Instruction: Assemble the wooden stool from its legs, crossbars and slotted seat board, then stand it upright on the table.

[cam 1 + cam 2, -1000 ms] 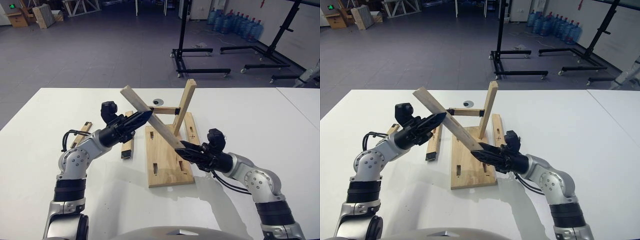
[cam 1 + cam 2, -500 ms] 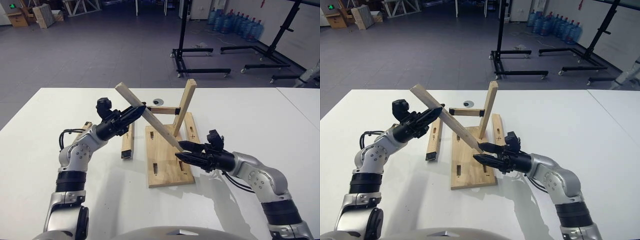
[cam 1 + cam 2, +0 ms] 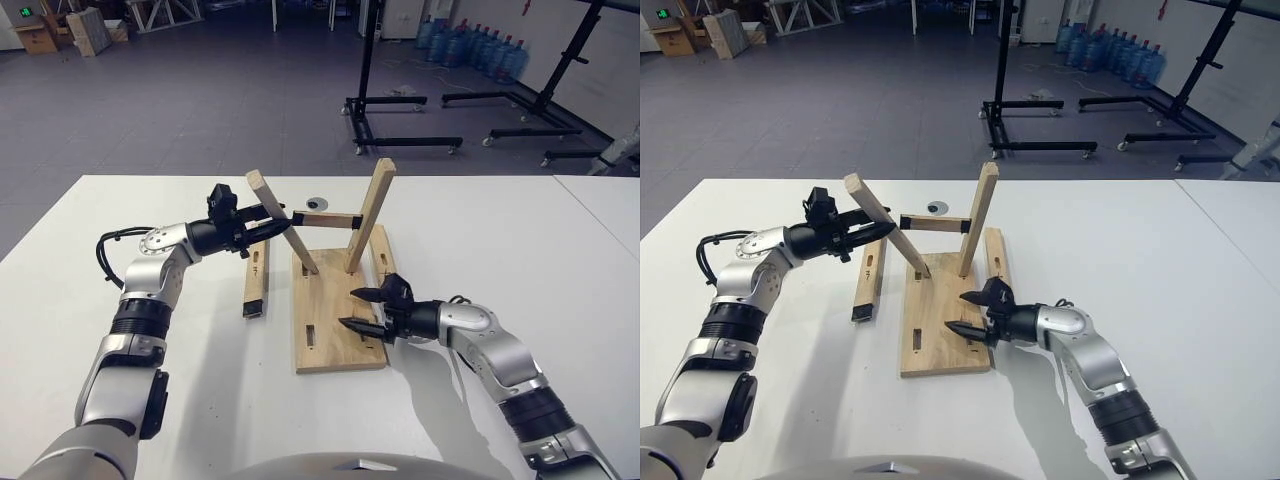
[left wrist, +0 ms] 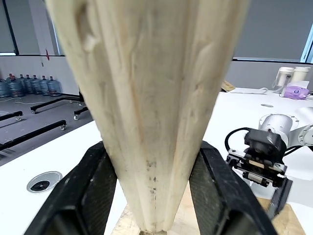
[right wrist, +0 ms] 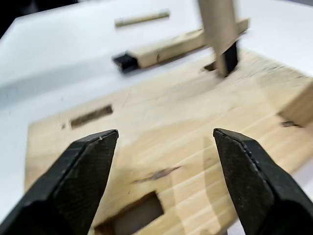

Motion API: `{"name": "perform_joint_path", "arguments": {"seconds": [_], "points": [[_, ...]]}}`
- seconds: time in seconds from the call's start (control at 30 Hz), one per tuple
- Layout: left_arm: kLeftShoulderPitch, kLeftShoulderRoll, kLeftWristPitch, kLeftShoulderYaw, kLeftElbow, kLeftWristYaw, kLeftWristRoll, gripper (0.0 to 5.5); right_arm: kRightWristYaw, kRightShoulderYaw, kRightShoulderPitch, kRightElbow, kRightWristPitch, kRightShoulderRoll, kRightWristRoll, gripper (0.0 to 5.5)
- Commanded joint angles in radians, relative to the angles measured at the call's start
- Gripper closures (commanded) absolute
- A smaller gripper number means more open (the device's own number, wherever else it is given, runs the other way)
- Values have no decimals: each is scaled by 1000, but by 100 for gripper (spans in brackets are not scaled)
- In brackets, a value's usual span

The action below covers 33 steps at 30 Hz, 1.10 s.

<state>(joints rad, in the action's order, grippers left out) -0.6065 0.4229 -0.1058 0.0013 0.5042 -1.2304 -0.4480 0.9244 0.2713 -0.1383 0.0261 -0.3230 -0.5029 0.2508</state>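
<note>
L grip (image 3: pixel 272 222) clamps square wood leg (image 3: pixel 300 255) | R grip (image 3: pixel 348 308) spread over slotted board (image 3: pixel 335 352)

Pale wood, visible grain: seat board (image 3: pixel 325 335) (dark rectangular slots), tilted leg (image 3: pixel 300 248) (faint dark specks), upright leg (image 3: pixel 372 210), crossbar (image 3: pixel 325 220) (black ends), flat leg (image 3: pixel 258 280) (black end). Black: left gripper (image 3: pixel 283 222), right gripper (image 3: pixel 347 308), racks (image 3: pixel 366 50). White: table (image 3: pixel 500 230). Grey: floor (image 3: pixel 200 100). Blue: water bottles (image 3: pixel 480 45).

I see the white counter (image 3: pixel 520 230) lit brightly and evenly from overhead; the floor (image 3: pixel 200 90) behind it sits dimmer, with a pale sheen. In my right wrist view the counter washes out nearly white beyond the seat board (image 5: pixel 171 112).
</note>
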Motion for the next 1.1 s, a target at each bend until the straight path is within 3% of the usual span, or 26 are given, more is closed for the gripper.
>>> {"name": "perform_joint_path", "arguments": {"seconds": [0.03,0.37,1.1], "points": [[-15,42,-29,-33,26,-61,45,349,36,46,-18,-29,13,-51,-75,193],[-89,112,-122,19,43,-128,17,349,107,132,-18,-97,74,-143,-162,193],[-262,72,8,-98,324,-249,193,349,164,162,-22,-41,49,-177,-139,193]]}}
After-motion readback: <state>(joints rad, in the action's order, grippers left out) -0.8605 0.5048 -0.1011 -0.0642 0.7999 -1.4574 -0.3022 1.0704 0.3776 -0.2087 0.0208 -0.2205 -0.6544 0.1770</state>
